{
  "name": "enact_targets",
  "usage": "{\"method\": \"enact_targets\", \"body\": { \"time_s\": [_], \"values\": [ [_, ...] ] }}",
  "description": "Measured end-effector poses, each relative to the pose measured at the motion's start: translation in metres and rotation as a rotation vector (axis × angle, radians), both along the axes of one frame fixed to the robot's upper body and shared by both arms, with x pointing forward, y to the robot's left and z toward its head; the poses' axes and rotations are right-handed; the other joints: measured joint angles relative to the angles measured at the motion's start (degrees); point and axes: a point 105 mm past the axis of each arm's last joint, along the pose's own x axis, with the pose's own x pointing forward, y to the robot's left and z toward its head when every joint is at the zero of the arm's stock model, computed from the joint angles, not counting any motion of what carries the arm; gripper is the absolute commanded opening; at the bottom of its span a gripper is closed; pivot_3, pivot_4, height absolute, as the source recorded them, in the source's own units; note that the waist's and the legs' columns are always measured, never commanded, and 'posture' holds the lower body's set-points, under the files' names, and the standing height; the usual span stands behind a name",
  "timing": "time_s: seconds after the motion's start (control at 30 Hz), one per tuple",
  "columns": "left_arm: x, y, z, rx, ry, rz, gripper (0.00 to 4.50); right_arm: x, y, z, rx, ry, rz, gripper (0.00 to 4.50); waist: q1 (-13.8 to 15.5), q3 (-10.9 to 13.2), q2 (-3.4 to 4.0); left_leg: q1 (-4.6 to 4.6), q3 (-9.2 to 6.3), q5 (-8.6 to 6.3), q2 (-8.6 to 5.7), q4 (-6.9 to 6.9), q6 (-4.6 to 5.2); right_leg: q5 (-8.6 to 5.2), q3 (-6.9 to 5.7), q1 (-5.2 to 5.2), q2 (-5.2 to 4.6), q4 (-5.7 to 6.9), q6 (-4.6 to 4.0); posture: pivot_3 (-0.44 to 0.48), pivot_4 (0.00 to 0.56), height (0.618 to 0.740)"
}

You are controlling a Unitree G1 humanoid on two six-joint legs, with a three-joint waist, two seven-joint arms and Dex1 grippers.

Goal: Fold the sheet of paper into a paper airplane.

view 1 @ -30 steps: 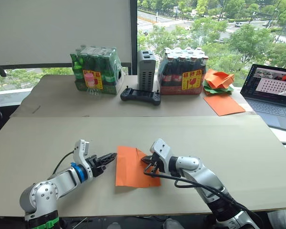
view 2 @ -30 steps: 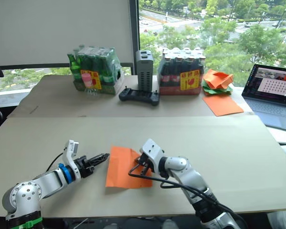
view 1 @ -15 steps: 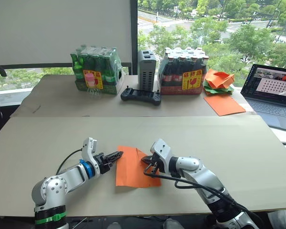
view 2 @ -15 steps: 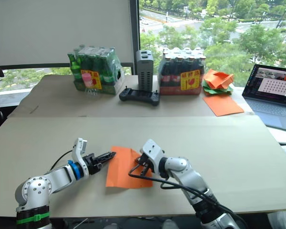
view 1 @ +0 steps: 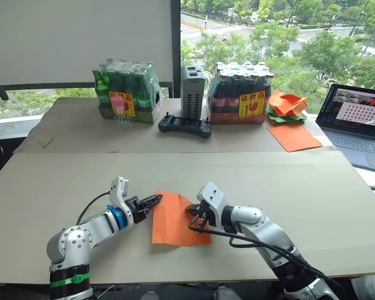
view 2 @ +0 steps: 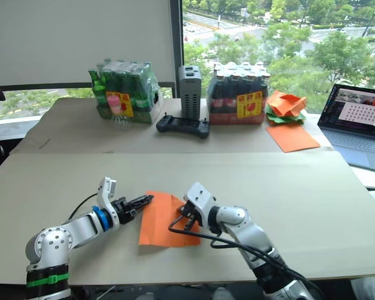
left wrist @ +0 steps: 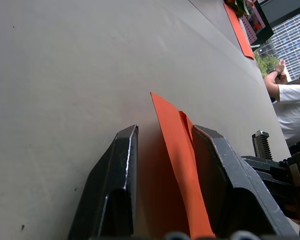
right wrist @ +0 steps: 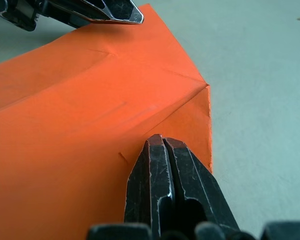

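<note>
In the left eye view the sheet of paper lay flat on the near table, close to the front edge, between the two arms. The left gripper reached in from the left with its tips at the sheet's far left corner, and the right gripper pressed down on the sheet's right side, where a folded flap rose slightly. On the far table stood a pack of green bottles, a grey box, a black controller, a pack of dark bottles, a heap of crumpled papers, a smooth orange sheet and an open laptop. The right eye view showed the same layout, with the left gripper's tips at the paper's upper left corner. In the left wrist view the two black fingers stood apart with the thin orange edge of the sheet running up between them, so the jaws were parted around the paper's edge, and a person's arm and white shirt showed in the background. In the right wrist view the right gripper's fingers were pressed tightly together, tips resting on the orange surface beside a diagonal crease, clamping nothing between them, while the other gripper's fingers lay at the sheet's far corner.
</note>
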Motion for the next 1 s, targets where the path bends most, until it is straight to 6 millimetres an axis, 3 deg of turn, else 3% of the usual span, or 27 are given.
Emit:
{"method": "enact_targets", "body": {
  "time_s": [0.13, 0.33, 0.7, 1.0],
  "values": [
    [0.0, -0.002, -0.003, -0.001, 0.014, -0.002, 1.8, 0.0, 0.0, 0.0, 0.0, 0.0, -0.001, 0.0, 0.0, 0.0, 0.0, 0.0, 0.0, 0.0, 0.0, 0.0, 0.0, 0.0, 0.0, 0.0, 0.0, 0.0, 0.0, 0.0, 0.15, 0.74],
    [0.0, -0.007, -0.003, -0.004, 0.015, -0.016, 0.03, 0.0, 0.0, 0.0, 0.0, 0.0, -0.001, 0.0, 0.0, 0.0, 0.0, 0.0, 0.0, 0.0, 0.0, 0.0, 0.0, 0.0, 0.0, 0.0, 0.0, -0.01, 0.0, 0.0, 0.15, 0.74],
    [0.002, -0.011, -0.002, 0.061, 0.003, -0.05, 0.03, 0.0, 0.0, 0.0, 0.0, -0.001, -0.002, 0.0, 0.0, 0.0, -0.01, -0.01, 0.0, 0.0, 0.0, 0.0, 0.0, 0.0, 0.0, 0.0, 0.0, -0.01, 0.01, 0.0, 0.15, 0.74],
    [-0.003, -0.031, 0.022, 0.487, -0.269, -0.247, 0.03, 0.0, 0.0, 0.0, 0.002, -0.001, -0.006, 0.0, 0.0, 0.1, -0.04, -0.04, 0.01, 0.0, 0.01, -0.1, -0.01, 0.0, 0.0, -0.05, 0.01, -0.08, 0.0, 0.0, 0.15, 0.74]
  ]
}}
